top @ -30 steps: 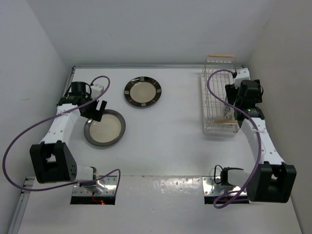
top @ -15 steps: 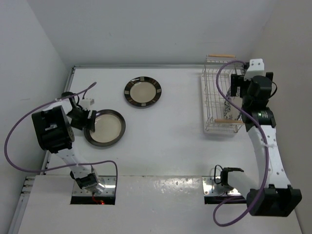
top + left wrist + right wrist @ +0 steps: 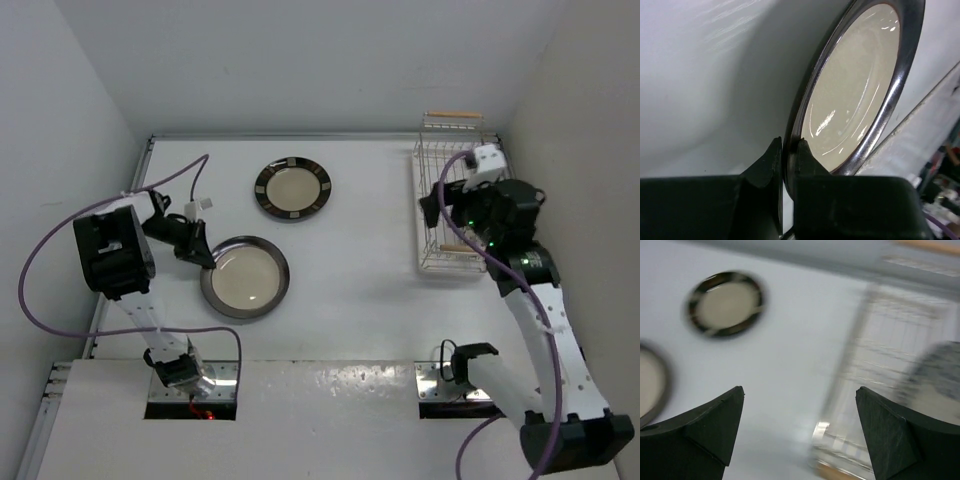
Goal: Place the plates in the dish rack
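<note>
My left gripper (image 3: 204,259) is shut on the left rim of the cream plate with the dark brown rim (image 3: 246,278). The left wrist view shows both fingers (image 3: 807,157) pinching that plate's (image 3: 855,95) edge. The plate with pale blocks on its dark rim (image 3: 292,189) lies flat further back. The dish rack (image 3: 448,225) stands at the right. Blurred in the right wrist view, the blue floral plate (image 3: 940,375) sits in the rack (image 3: 885,345). My right gripper (image 3: 432,208) hangs open and empty over the rack's left side (image 3: 799,390).
White walls close in on the left, back and right. The left arm's purple cable (image 3: 60,235) loops over the table's left edge. A metal rail (image 3: 300,136) runs along the back edge.
The left gripper shut on the brown-rimmed plate's rim and moved it right and nearer. The right arm pulled up out of the rack and swung left, still open.
</note>
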`<state>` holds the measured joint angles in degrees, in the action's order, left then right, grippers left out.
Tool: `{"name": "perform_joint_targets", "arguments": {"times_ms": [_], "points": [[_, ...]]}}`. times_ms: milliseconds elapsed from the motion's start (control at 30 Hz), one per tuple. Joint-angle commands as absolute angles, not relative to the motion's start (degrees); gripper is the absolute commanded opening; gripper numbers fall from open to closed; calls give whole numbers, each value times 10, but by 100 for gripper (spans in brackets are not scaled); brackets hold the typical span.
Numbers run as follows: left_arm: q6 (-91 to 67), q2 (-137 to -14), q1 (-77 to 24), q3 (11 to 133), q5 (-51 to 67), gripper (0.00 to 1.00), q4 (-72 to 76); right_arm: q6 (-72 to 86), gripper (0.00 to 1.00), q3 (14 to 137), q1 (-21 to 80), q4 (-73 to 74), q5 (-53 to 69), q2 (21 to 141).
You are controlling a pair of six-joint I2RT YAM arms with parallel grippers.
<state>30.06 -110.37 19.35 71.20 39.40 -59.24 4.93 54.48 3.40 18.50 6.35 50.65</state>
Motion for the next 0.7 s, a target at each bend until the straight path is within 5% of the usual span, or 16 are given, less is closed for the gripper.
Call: {"name": "perform_joint_targets", "arguments": {"times_ms": [0, 167, 533, 567, 667], "points": [[352, -999, 131, 743, 369, 0, -569, 139, 91, 489, 155, 152, 234, 549], [384, -869, 31, 743, 384, 0, -575, 168, 92, 487, 335, 58, 198, 700], [402, -744, -81, 737, 459, 0, -601, 234, 90, 603, 417, -93, 216, 947], [403, -738, -81, 743, 476, 0, -606, 245, 86, 602, 419, -107, 214, 951], [410, -738, -81, 751, 502, 0, -614, 273, 51, 594, 421, -148, 233, 971]]}}
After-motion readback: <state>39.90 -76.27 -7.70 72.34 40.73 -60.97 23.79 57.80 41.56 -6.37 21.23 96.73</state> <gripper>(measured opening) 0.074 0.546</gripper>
